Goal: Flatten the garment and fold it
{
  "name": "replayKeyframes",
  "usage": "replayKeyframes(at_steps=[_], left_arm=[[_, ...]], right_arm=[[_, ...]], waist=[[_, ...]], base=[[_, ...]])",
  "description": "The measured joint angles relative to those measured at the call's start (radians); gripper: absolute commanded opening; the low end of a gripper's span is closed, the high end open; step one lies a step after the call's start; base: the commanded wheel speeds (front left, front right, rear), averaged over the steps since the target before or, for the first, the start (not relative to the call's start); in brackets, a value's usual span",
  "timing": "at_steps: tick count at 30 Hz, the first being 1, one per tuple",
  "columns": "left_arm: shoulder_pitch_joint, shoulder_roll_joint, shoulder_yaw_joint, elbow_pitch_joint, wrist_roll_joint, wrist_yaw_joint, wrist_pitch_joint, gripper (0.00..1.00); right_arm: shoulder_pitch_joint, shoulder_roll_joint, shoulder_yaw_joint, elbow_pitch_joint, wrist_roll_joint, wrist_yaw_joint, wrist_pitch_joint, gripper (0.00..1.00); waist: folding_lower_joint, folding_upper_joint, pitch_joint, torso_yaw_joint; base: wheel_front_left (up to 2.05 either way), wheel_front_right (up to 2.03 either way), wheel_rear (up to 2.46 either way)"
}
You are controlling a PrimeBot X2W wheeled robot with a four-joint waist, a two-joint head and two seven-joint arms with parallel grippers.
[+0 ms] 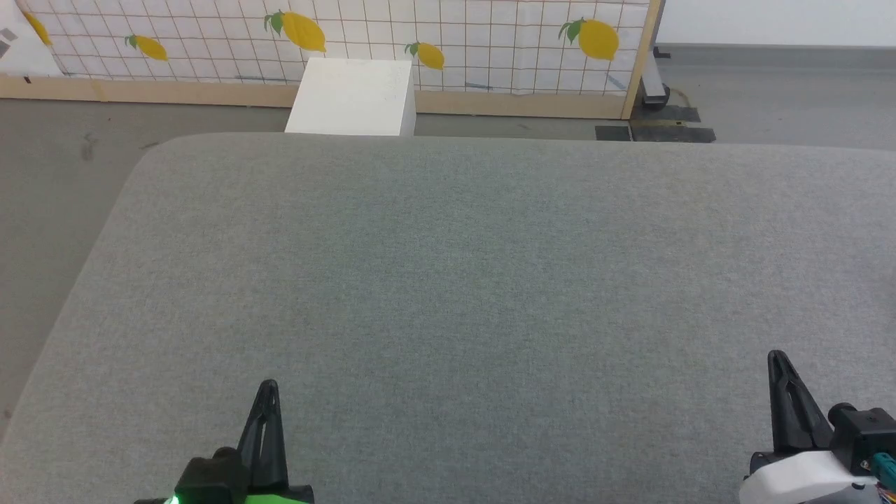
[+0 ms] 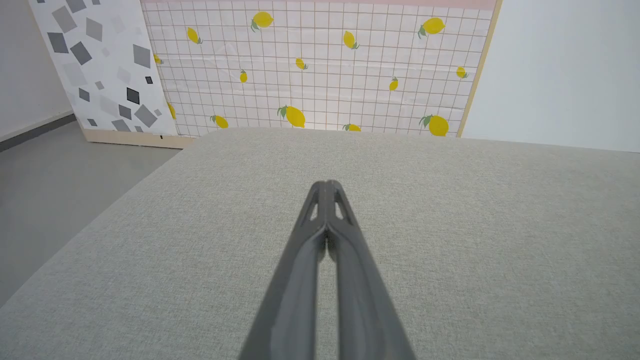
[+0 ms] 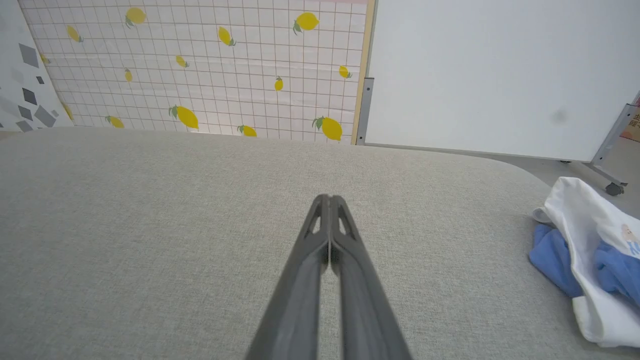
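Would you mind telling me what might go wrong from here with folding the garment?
The garment lies bunched near the edge of the table; a tug may drag it off.
Its blue and white layers overlap, so a pinch might catch several.
The left tool and right tool are shut and would only push cloth.

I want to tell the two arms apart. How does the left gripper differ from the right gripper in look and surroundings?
The left gripper has a green body with a lit spot; the right gripper has a white body with a teal plug. The crumpled garment lies off to the right gripper's right; before the left gripper the grey table is bare. Both have fingers shut on nothing.
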Motion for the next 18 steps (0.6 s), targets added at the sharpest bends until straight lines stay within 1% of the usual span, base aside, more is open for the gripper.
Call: replayKeyframes(at_steps=[18], left_arm=[[-0.017, 0.0, 0.01, 0.008, 0.012, -0.009, 0.037, 0.0]], right_arm=[[-0.001, 0.0, 0.027, -0.014, 0.0, 0.0, 0.032, 0.0]], waist=[[0.0, 0.0, -0.002, -0.001]], base=[[0.0, 0.0, 0.0]])
